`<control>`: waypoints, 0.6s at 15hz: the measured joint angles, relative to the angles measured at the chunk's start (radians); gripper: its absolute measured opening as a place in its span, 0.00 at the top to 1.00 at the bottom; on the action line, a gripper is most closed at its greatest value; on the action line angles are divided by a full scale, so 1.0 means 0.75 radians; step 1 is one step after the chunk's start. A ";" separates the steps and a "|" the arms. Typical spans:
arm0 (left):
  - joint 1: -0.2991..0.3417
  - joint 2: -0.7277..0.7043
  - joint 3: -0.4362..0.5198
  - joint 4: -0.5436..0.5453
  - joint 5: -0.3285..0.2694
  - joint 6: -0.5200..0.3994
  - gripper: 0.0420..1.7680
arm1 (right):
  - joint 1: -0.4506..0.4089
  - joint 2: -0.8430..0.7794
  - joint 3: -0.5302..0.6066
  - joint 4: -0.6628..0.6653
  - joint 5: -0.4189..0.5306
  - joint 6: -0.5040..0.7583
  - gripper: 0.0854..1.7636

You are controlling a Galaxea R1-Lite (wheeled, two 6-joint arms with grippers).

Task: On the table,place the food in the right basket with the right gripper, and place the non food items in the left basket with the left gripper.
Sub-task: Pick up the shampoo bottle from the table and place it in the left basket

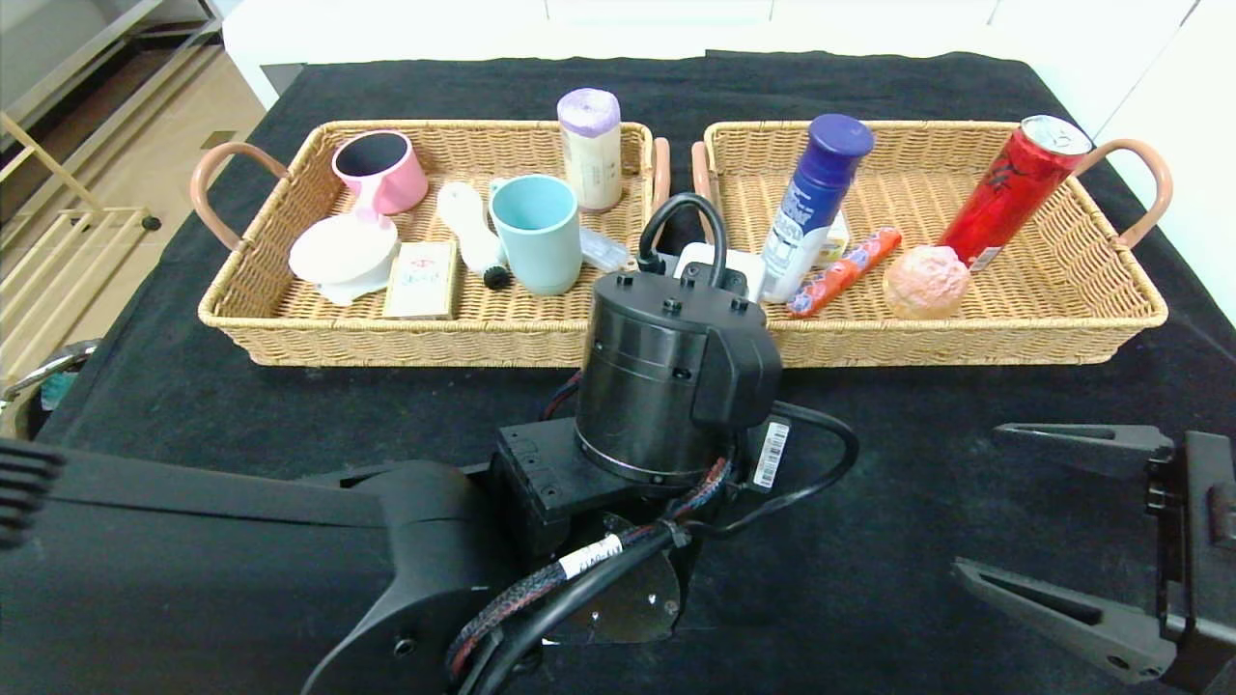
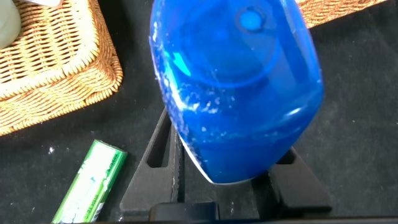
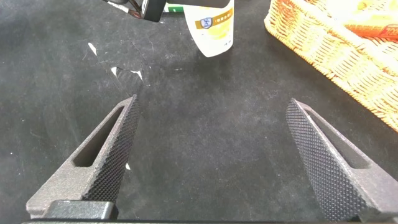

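Gripping a blue-capped bottle [image 2: 236,87], the left gripper [image 2: 217,180] has its jaws pinching the bottle's sides above the black surface [image 1: 290,405], just in front of the gap between the two baskets. A green packet [image 2: 90,182] lies on the surface beside it. The right gripper [image 3: 217,155] hovers low over the surface, jaws spread wide and empty. The left basket [image 1: 290,333] holds cups; the right basket [image 1: 966,338] holds a red can [image 1: 1014,188].
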 joint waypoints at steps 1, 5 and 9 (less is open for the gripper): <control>0.000 0.001 0.001 -0.001 0.000 0.000 0.65 | 0.001 0.001 0.000 -0.001 0.000 0.000 0.03; -0.001 0.012 0.004 -0.004 -0.001 -0.005 0.65 | 0.003 0.002 0.003 -0.001 0.002 0.000 0.03; -0.003 0.014 0.009 -0.004 -0.001 -0.006 0.65 | 0.003 0.002 0.005 -0.001 0.003 0.000 0.03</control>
